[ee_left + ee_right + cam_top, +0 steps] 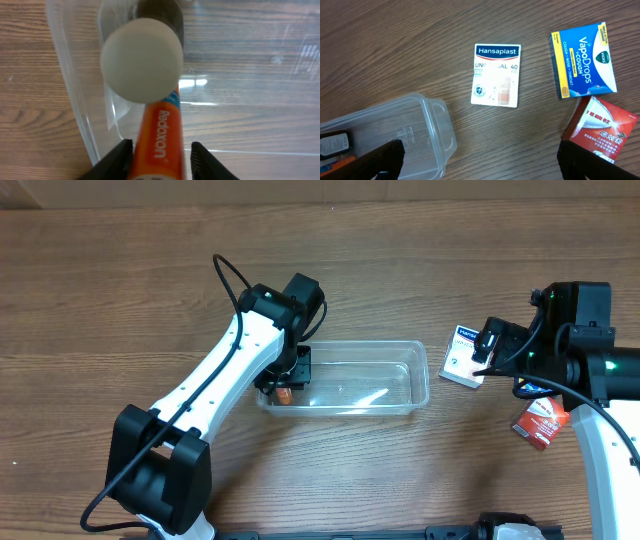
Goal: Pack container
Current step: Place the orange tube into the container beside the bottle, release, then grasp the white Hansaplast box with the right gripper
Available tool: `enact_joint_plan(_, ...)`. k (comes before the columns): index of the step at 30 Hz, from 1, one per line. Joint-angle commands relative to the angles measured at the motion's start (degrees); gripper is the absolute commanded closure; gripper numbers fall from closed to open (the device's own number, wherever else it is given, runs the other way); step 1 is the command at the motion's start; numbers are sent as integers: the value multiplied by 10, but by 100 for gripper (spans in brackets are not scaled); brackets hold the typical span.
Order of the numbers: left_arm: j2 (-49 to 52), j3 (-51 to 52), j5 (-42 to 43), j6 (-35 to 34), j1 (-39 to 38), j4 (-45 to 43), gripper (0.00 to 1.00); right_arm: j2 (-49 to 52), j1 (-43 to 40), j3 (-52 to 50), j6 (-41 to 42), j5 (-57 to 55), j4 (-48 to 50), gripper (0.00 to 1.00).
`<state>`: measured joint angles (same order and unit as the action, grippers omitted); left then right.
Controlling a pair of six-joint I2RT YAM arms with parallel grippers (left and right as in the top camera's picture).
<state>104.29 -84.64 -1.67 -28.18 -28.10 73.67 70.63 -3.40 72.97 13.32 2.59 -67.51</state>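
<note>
Container [372, 386]: clear tub lying on the worktop [120, 280] between the two arms.
Left hand [162, 161]: over the tub's left end, fingers [119, 161] narrowly set on either side of an orange tube [163, 135]; cannot tell if they grip it.
Tube: white cap, tilted inside the tub.
Right hand [480, 165]: wide open, holding nothing, above the plaster box [496, 75].
Nearby: blue drops box [582, 60] and red box [602, 127], right of the tub.

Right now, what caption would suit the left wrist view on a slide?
Left gripper opens around an orange Redoxon tube in the clear container's corner.
</note>
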Motion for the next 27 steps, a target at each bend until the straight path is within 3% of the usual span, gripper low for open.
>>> enact_joint_plan(1,5,9,2,11,-1,3,11,-6,-2,17,2,1,2,0)
enact_joint_plan(7,-20,-32,-12,14,0,28,9,-6,-2,17,2,1,3,0)
enact_joint_plan(9,-58,-61,-17,14,0,39,0,-6,-2,17,2,1,3,0)
enact_joint_plan(12,-147,-81,-36,28,11,34,0,-6,-2,16,3,1,1,0)
enact_joint_plan(16,-256,-80,-47,53,106,41,0,0,-2,78,20,-34,-22,0)
enact_joint_plan(19,-280,-80,-22,88,197,41,0,67,-2,149,19,-55,-37,0)
enact_joint_plan(24,-274,-61,23,120,307,28,0,278,-2,149,17,-39,-37,0)
enact_joint_plan(27,-269,-61,32,130,332,28,0,361,-2,147,17,-29,-27,0)
